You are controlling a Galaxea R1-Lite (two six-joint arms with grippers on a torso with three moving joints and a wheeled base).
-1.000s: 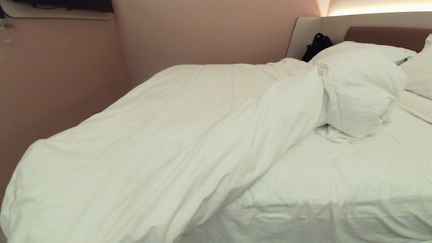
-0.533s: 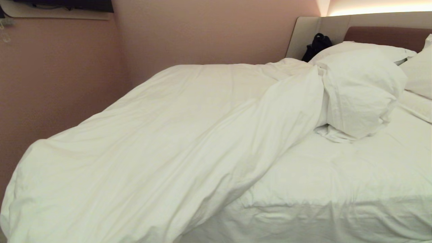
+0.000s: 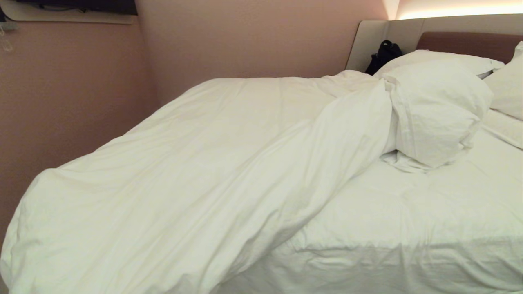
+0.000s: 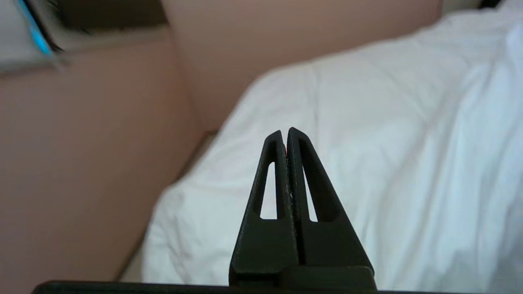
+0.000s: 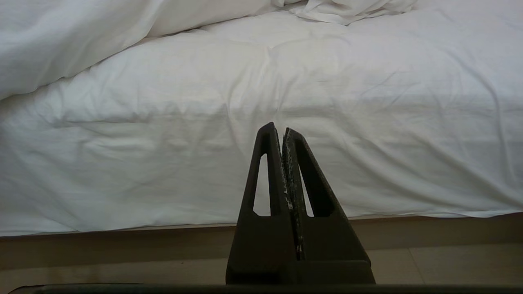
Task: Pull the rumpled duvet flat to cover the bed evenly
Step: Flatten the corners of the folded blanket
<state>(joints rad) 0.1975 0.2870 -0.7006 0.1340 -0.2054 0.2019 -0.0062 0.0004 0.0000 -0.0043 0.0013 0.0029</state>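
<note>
Left gripper (image 4: pixel 286 132), closed, seen only by wrist, faces duvet (image 4: pixel 388 163).

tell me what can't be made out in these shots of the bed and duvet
- Near corner of the puffy white cotton duvet: cut off by the head view's lower left edge.
- Small black object by the brown padded headboard: partly hidden behind a plump white pillow, not identifiable.
- Dark object high on the pink wall: blurred in the left wrist view.
- Both arms: outside the head view; the shut left gripper and right gripper show only in their wrist views.
</note>
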